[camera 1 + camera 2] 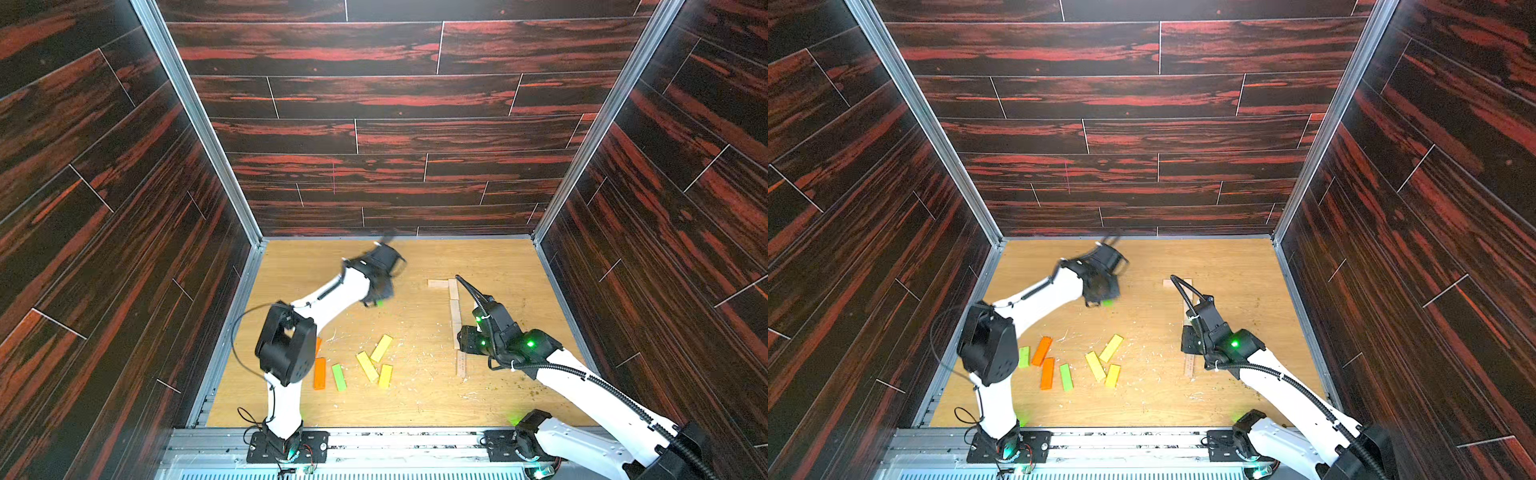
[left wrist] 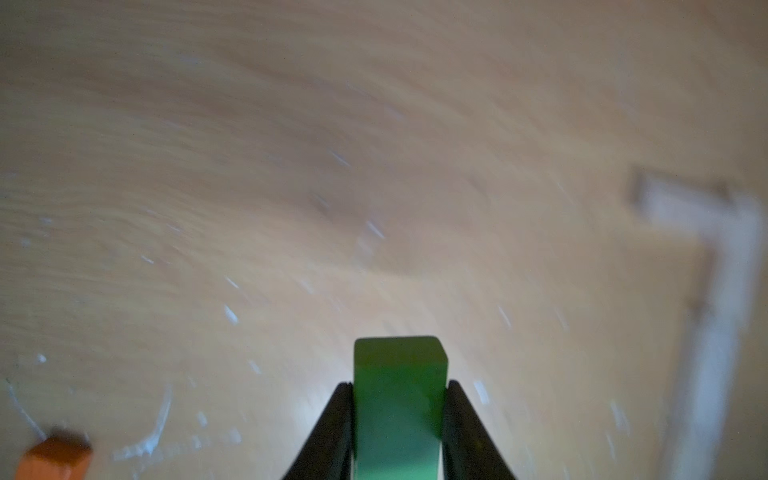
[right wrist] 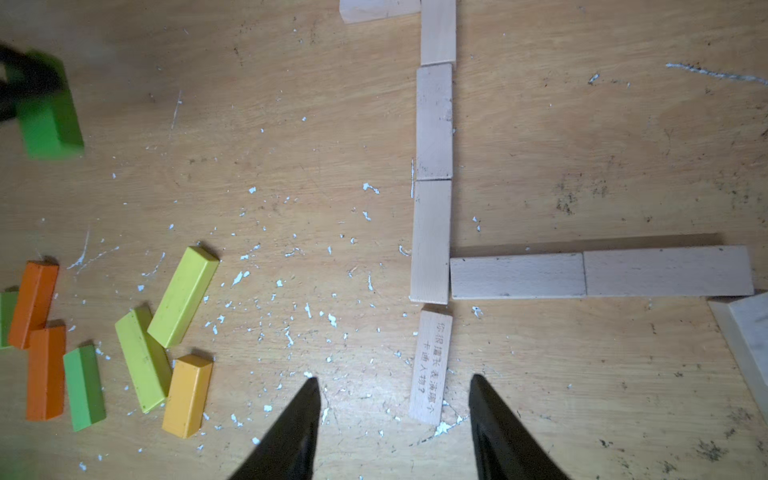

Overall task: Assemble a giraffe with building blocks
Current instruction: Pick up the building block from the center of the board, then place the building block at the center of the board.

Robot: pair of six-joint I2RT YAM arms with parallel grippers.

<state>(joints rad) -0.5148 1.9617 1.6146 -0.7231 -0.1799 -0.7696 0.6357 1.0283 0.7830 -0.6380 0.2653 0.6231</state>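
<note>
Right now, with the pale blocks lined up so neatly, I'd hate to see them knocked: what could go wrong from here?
1. The left gripper pinches the green block with its end sticking out, and that wrist view is motion-blurred; the block could slip or twist.
2. The right gripper hangs open over the printed pale block; a nudge might knock the pale row out of line.

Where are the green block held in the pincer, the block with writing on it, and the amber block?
green block (image 2: 399,411): left wrist view, middle of its face
block with writing (image 3: 430,365): right wrist view, on the printed face
amber block (image 3: 189,397): right wrist view, centre of top face
</note>
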